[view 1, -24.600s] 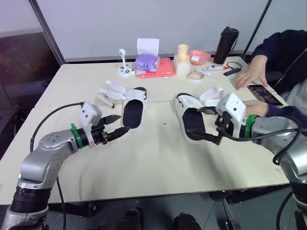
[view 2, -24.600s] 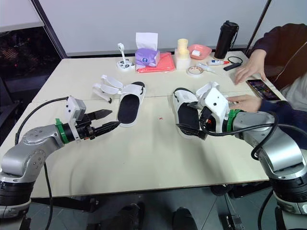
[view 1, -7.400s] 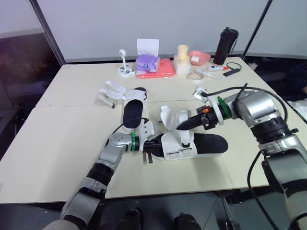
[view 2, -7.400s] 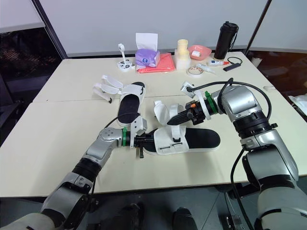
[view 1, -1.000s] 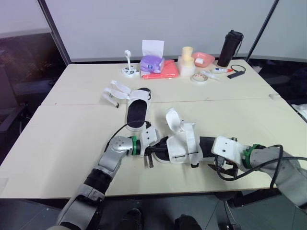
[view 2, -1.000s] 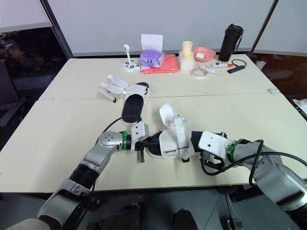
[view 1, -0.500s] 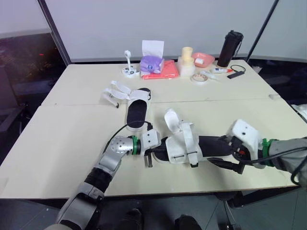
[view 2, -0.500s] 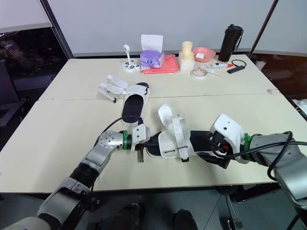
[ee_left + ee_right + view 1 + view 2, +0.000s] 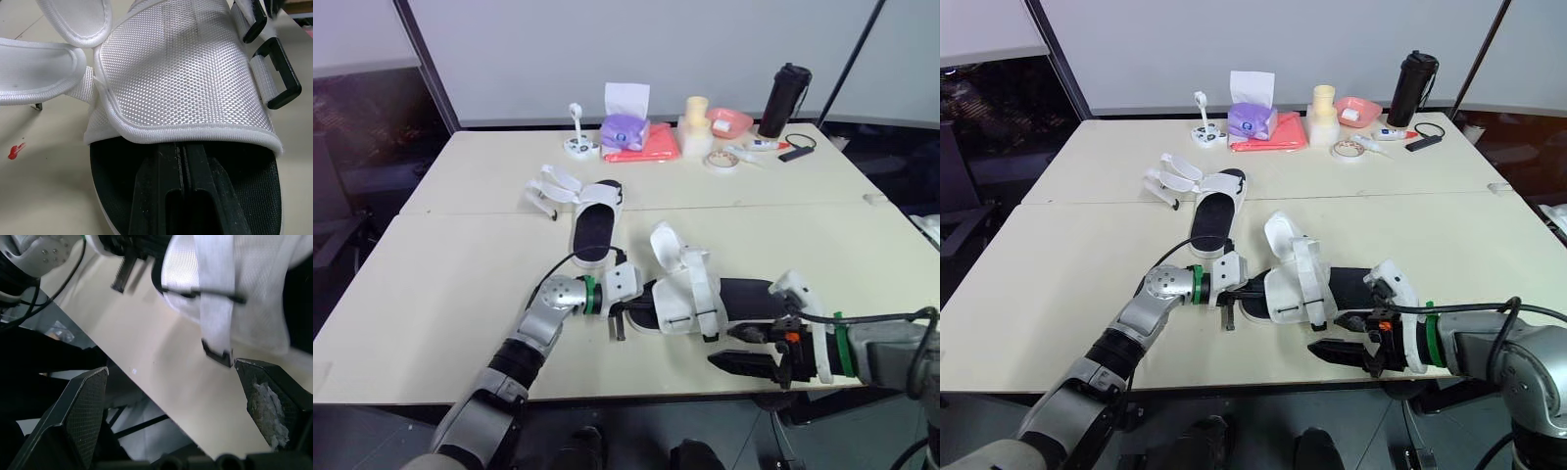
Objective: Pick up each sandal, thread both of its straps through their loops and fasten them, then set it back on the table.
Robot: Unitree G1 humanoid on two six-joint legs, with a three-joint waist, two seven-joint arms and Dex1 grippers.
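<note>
Head view, near sandal (image 9: 690, 294): lies on the table (image 9: 460, 284) at the front. One loose strap (image 9: 666, 243) sticks up.
Head view, far sandal (image 9: 590, 223): lies farther back, well apart.
Head view, left gripper (image 9: 634, 305): tucked into the near sandal's end.
Head view, right gripper (image 9: 736, 348): just beside the near sandal, holding nothing.
Left wrist view, fingers (image 9: 161, 181): pressed together on the black sole, under the white top.
Right wrist view, fingers (image 9: 83, 406): spread wide. A white strap (image 9: 212, 308) with a black end shows between them.

front-left table (image 9: 1048, 284) bare | sandal (image 9: 1295, 284) blocks centre | bottle (image 9: 1406, 86) far right
</note>
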